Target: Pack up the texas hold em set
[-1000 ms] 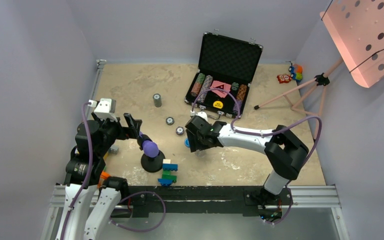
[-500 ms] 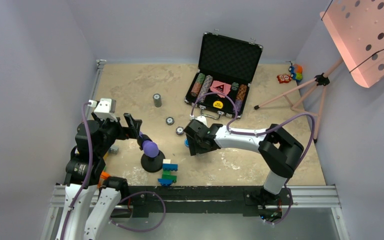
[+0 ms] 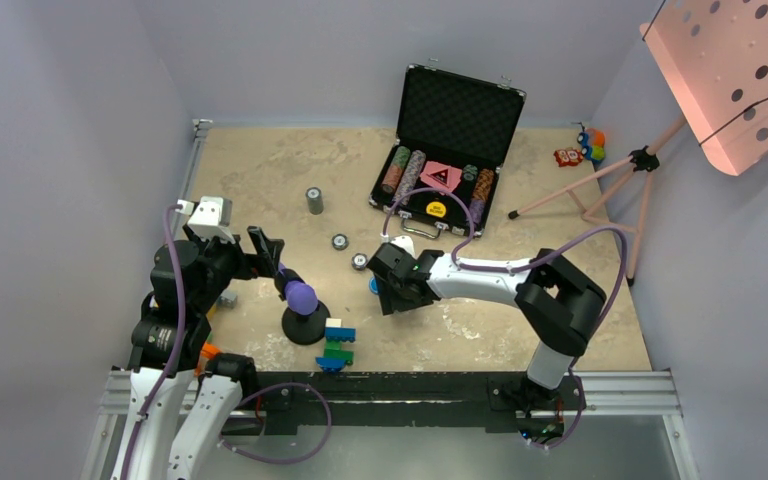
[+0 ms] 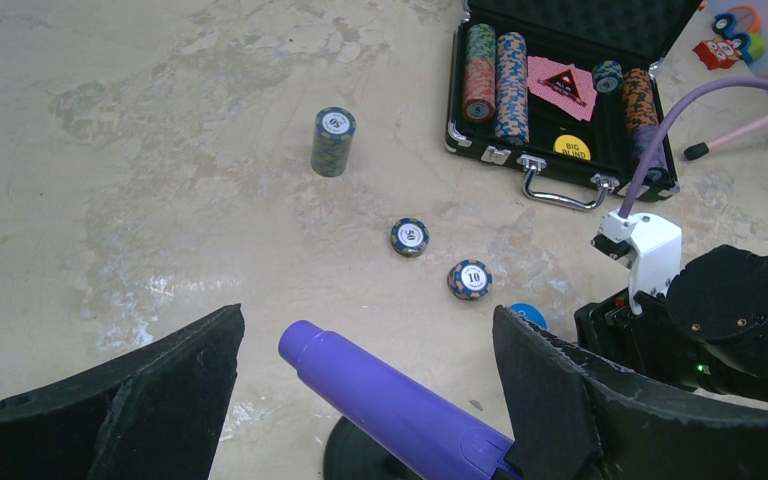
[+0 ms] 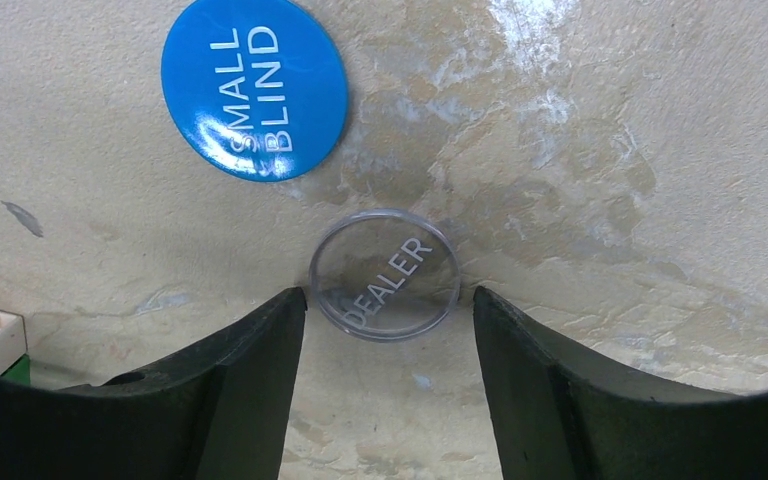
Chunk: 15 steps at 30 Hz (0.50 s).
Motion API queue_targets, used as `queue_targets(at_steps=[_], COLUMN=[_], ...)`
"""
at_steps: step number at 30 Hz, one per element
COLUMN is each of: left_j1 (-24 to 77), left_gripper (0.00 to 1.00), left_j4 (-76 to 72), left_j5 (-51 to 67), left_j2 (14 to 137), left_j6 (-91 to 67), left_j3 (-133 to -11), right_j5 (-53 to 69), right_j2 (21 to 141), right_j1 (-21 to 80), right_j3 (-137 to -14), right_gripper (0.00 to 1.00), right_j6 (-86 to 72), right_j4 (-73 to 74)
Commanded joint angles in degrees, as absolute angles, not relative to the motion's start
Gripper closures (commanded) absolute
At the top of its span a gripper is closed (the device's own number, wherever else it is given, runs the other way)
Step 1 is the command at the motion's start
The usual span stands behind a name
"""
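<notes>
The black hard case (image 3: 457, 110) stands open at the back, holding chip stacks, pink cards (image 3: 441, 177) and a yellow button (image 3: 436, 209); it also shows in the left wrist view (image 4: 570, 20). A chip stack (image 3: 314, 200) and two single chips (image 3: 340, 241) (image 3: 360, 261) lie on the table. My right gripper (image 5: 388, 300) is open and low over the table, its fingertips either side of a clear DEALER button (image 5: 385, 273). A blue SMALL BLIND button (image 5: 254, 88) lies beside it. My left gripper (image 4: 365, 345) is open above the purple-tipped object (image 4: 390, 400).
A toy-brick figure (image 3: 338, 343) stands at the front by the purple object's black base (image 3: 305, 325). A pink tripod stand (image 3: 600, 185) and small colourful toys (image 3: 580, 148) are at the right back. Grey walls enclose the table.
My right gripper has shifted slightly toward the front and lower over the buttons. The left arm has not moved.
</notes>
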<state>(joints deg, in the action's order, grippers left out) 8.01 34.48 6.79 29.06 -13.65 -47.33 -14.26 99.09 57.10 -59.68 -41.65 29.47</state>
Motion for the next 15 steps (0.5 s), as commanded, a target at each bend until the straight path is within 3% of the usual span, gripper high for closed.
queue_targets(at_steps=[1, 15], left_j1=[8.34, 8.35], left_gripper=[0.02, 0.03], left_j4=[33.42, 33.48], left_j5=[6.94, 6.81], left_j2=[29.0, 29.01], left_j6=[-12.57, -12.57], left_j3=[-47.33, -47.3], right_j5=[-16.72, -17.85], right_j2=[100.05, 101.6], right_j1=[57.71, 58.36], right_j3=[-59.65, -60.03], right_gripper=[0.35, 0.43], right_j6=[-43.5, -44.1], right_j4=[30.42, 31.29])
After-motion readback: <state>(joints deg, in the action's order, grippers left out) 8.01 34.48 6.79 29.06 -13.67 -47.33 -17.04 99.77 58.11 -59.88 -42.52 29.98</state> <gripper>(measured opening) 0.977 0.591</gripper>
